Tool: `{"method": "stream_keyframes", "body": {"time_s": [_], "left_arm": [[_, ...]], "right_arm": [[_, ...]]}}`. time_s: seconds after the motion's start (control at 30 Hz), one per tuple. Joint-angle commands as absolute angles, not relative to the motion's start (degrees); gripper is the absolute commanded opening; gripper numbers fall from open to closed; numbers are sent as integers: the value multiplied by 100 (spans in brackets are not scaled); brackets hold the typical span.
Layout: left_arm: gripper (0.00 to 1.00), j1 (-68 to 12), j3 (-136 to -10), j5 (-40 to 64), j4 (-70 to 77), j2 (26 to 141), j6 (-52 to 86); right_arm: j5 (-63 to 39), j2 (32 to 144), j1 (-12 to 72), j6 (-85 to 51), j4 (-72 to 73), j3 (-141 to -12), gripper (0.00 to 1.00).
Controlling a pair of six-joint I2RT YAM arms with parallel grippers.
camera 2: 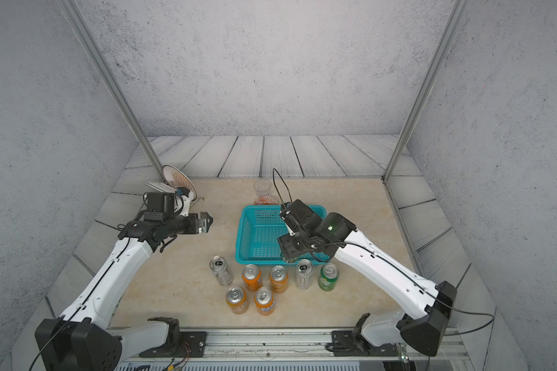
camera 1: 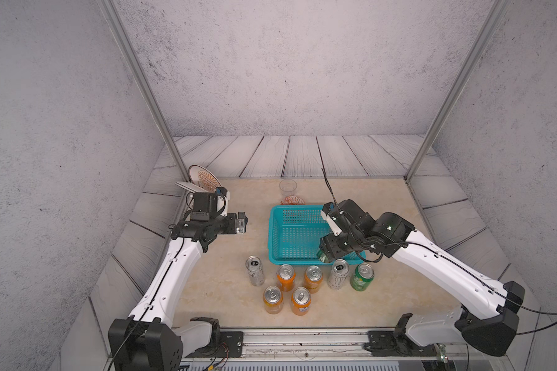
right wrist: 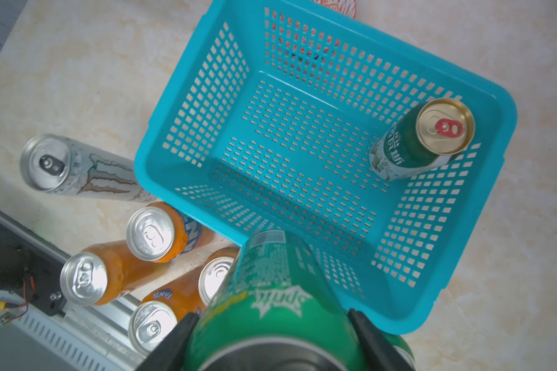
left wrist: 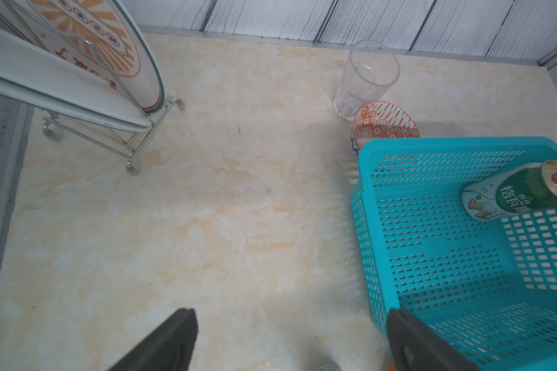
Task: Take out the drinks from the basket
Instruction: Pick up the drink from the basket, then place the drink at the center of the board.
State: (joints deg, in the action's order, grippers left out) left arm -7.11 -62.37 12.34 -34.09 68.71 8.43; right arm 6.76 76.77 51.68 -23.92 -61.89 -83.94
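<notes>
The teal basket [camera 1: 283, 210] [camera 2: 250, 210] stands mid-table. In the right wrist view my right gripper [right wrist: 272, 316] is shut on a green Sprite can [right wrist: 270, 282], held above the basket's [right wrist: 161, 160] near rim; in a top view this can [camera 1: 321, 256] peeks out under the wrist. A gold-topped green can [right wrist: 422, 141] [left wrist: 515, 192] stands inside the basket [left wrist: 431, 143], hidden by the arm in both top views. In front stand several orange cans [camera 1: 285, 277], two silver-white cans [camera 1: 254, 271] [camera 1: 339, 274] and a green can [camera 1: 362, 276]. My left gripper [camera 1: 242, 222] [left wrist: 291, 313] hangs open left of the basket, holding nothing.
A wire rack with plates [camera 1: 200, 180] stands at the back left. A clear glass cup [camera 1: 287, 188] and an orange-patterned bowl [camera 1: 292, 200] sit just behind the basket. Metal frame posts [camera 1: 415, 167] rise at the table's back corners.
</notes>
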Motion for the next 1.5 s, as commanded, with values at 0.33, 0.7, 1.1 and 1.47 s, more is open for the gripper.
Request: {"method": "stream_keyframes", "body": {"time_s": [0.33,0.7,1.1,1.47], "left_arm": [[99,-644,-6235,1301,-3446,6917,810],[99,-643,-6240,1301,-3454,6943,810],[99,-646,-6241,1283,-3463,6974,799],[99,-643,-6246,1283,-3483,6987,792]], "right_arm": [[1305,7087,6435,-3280,-6508,-8426,59],[1278,6880,6853,-3733,-6510,-7875,58],[1222,6719,7327,-4248,-5973,-7017,58],[1248,6766,7386,-4432,-5318,-6192,58]]}}
